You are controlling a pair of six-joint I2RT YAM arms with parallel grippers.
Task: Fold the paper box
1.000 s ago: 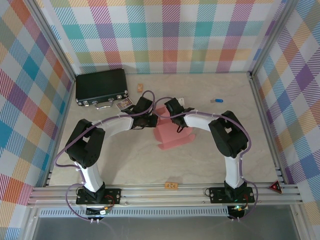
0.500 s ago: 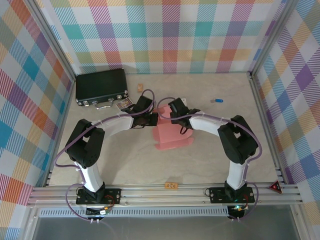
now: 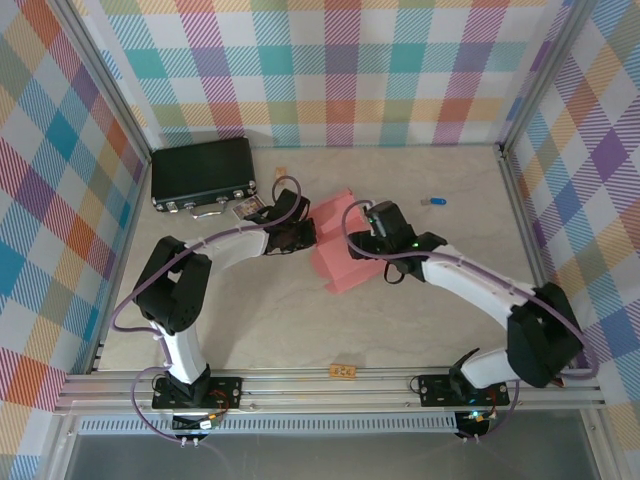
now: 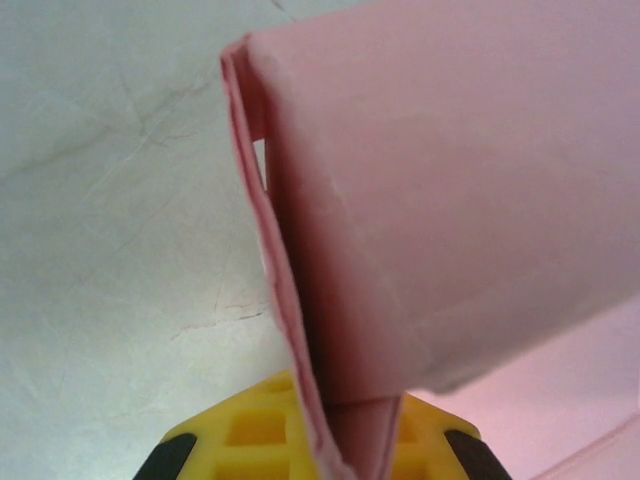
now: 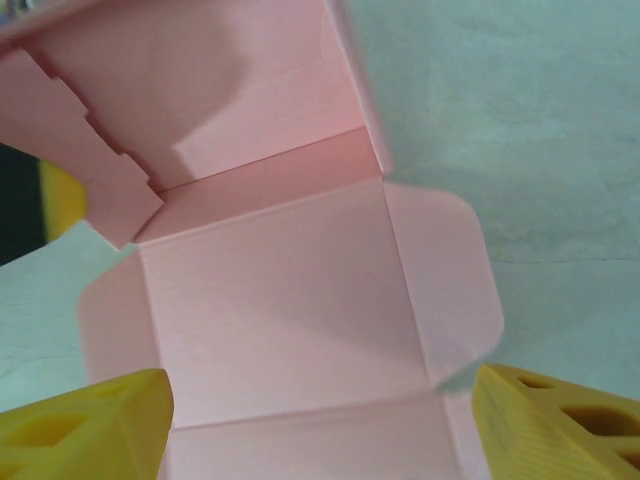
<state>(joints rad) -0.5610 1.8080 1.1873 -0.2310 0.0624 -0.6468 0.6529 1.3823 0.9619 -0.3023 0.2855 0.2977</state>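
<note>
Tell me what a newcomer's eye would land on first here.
First the salmon-pink paper box, half folded at mid-table between the two arms, bright against the pale tabletop. The left fingers are pinched shut on one edge of its card, while the right fingers stand wide open over a flat panel. Behind, a black case sits at the far left corner under loud plaid walls.
</note>
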